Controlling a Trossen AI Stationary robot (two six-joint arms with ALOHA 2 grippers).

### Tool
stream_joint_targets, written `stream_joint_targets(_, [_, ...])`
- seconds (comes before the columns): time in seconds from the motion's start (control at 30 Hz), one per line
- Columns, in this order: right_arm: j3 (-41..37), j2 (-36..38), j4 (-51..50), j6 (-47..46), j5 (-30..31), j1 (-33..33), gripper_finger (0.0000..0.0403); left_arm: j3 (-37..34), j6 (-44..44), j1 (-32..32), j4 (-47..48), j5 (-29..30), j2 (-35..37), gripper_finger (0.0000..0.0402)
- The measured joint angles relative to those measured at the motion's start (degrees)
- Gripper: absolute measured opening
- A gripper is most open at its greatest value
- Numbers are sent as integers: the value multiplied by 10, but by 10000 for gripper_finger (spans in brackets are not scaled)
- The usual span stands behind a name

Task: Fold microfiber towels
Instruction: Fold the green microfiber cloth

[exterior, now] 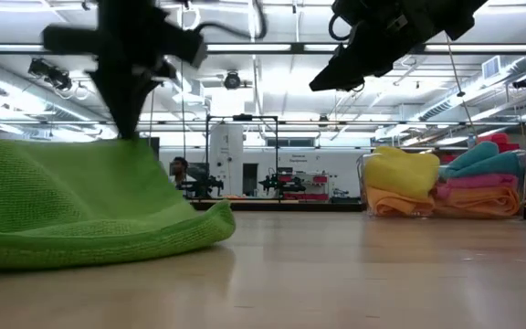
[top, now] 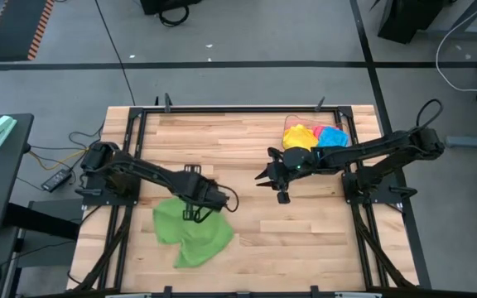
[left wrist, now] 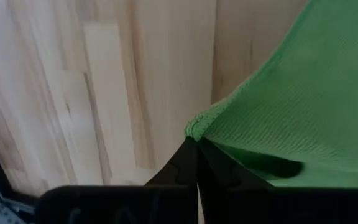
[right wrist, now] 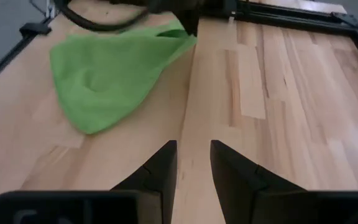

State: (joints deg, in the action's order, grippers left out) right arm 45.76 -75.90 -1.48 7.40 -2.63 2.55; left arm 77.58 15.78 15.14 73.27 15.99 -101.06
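Observation:
A green microfiber towel (top: pixel 190 233) lies rumpled on the wooden table at the near left, also seen in the low view (exterior: pixel 80 206) and the right wrist view (right wrist: pixel 107 71). My left gripper (top: pixel 192 215) stands over the towel's far edge, shut on it. My right gripper (top: pixel 270 178) hangs above the table's middle, right of the towel. It is open with nothing between its fingers (right wrist: pixel 193 158). More towels (top: pixel 315 136) in yellow, blue, pink and orange lie heaped at the far right. My left gripper pinches a bunched bit of the green towel's edge (left wrist: pixel 195 126) between its two fingertips, coming from above and pointing steeply down. That part is raised into a peak (exterior: pixel 128 142) with the cloth drawn taut below it. The rest of the towel lies on the table.
The heap of coloured towels (exterior: pixel 446 183) sits in a clear bin (exterior: pixel 365 187) at the table's far right. Bare wood (top: pixel 305 240) stretches across the middle and near right. A dark metal frame (top: pixel 238 109) borders the table.

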Motion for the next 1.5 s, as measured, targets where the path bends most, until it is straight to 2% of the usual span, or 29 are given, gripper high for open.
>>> stream_joint_targets(0.17, [1,-43,26,-38,-2,10,106,52,0,-2,1,2,0,14])
stream_joint_targets(0.43, [1,-147,82,-6,-26,75,106,41,-16,-20,-13,22,0,9])
stream_joint_targets(0.6, [0,-144,71,-19,-15,100,106,13,-76,-44,-70,53,0,26])
stream_joint_targets(0.83, [1,-120,53,-47,-13,117,106,4,-170,-99,-160,74,0,15])
stream_joint_targets(0.9, [1,-123,56,-46,-13,119,106,5,-193,-110,-174,85,0,31])
stream_joint_targets(1.03, [1,-142,56,-39,-1,119,107,17,-210,-125,-169,90,0,91])
stream_joint_targets(1.13, [1,-162,79,-31,1,119,107,30,-209,-123,-132,60,0,133])
stream_joint_targets(1.3, [1,-203,142,-8,1,119,107,31,-196,-114,-106,-71,0,173])
stream_joint_targets(1.5, [1,-253,201,15,-4,119,107,15,-144,-87,-101,-88,0,171])
